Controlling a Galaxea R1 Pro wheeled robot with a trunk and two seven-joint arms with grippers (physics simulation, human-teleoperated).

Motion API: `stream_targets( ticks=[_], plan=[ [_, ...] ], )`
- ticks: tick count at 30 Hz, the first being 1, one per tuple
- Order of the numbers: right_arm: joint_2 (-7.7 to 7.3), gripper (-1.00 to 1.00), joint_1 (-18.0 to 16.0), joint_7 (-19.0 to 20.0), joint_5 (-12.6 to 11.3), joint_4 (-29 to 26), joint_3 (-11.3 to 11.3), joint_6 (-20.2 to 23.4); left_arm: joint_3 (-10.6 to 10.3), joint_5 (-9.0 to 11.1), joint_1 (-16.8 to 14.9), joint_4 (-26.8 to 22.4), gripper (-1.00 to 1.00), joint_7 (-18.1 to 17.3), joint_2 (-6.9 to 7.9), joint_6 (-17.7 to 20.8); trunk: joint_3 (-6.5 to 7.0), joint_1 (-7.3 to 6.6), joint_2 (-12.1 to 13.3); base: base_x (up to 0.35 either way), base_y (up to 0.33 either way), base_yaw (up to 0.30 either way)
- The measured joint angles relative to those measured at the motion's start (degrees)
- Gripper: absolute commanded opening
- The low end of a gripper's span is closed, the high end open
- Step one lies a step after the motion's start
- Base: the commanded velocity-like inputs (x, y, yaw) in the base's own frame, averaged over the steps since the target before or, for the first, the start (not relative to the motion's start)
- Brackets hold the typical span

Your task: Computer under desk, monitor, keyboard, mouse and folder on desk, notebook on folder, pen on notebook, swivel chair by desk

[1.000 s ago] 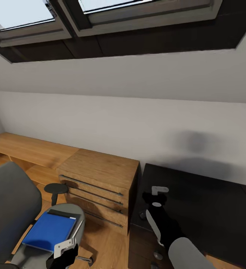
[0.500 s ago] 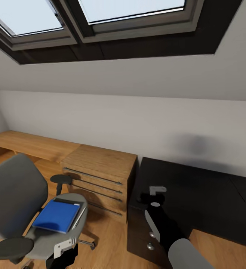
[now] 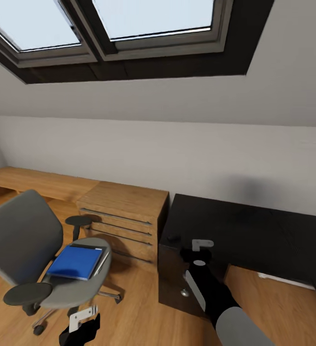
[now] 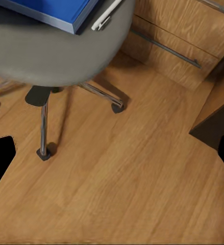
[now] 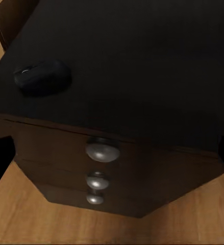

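Note:
The swivel chair (image 3: 23, 235) stands at the left on the wood floor, a gap away from the desk (image 3: 254, 230). The blue folder (image 3: 76, 262) lies flat on its grey seat (image 4: 50, 56), with a slim white pen (image 4: 107, 14) along its edge. A small black mouse (image 5: 43, 76) sits on the black desk top near the corner above the drawer unit (image 3: 175, 283). My left gripper (image 3: 81, 329) hangs open low in front of the chair, over bare floor. My right gripper (image 3: 194, 250) is open, held near the desk's corner above the round silver knobs (image 5: 102, 150).
A light-wood drawer cabinet (image 3: 124, 216) stands between chair and desk against the white wall, with a low wood bench (image 3: 33, 182) running left from it. The chair's chrome legs and castors (image 4: 45, 150) spread over the floor. Skylights slope overhead.
The whole view has pulled back and swung: chair, cabinet and desk appear farther off and more floor shows under the desk. Both arms keep their pose in the picture.

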Motion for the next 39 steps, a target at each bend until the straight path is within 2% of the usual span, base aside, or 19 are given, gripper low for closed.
stream_targets(
  ticks=[10, 23, 30, 39],
  plan=[
    [0.00, 1.00, 0.0, 0.0, 0.0, 0.0, 0.0, -0.1, 0.0, 0.0, 0.0, 0.0, 1.00, 0.0, 0.00, 0.0, 0.00, 0.00, 0.0, -0.336, 0.000, -0.003],
    [0.00, 1.00, 0.0, 0.1, 0.0, 0.0, 0.1, -0.3, 0.0, 0.0, 0.0, 0.0, 1.00, 0.0, -0.06, 0.0, 0.50, 0.00, 0.0, -0.336, 0.000, -0.098],
    [0.00, 1.00, 0.0, 1.0, 0.0, 0.0, 2.1, -0.4, 0.0, 0.0, 0.0, 0.0, 1.00, 0.0, -0.07, 0.0, 0.54, 0.00, 0.0, -0.336, 0.000, -0.010],
    [0.00, 1.00, 0.0, 1.2, 0.0, 0.0, 3.2, -0.5, 0.0, 0.0, 0.0, 0.0, 1.00, 0.0, -0.08, 0.0, 0.54, 0.00, 0.0, -0.336, -0.003, -0.001]
  ],
)
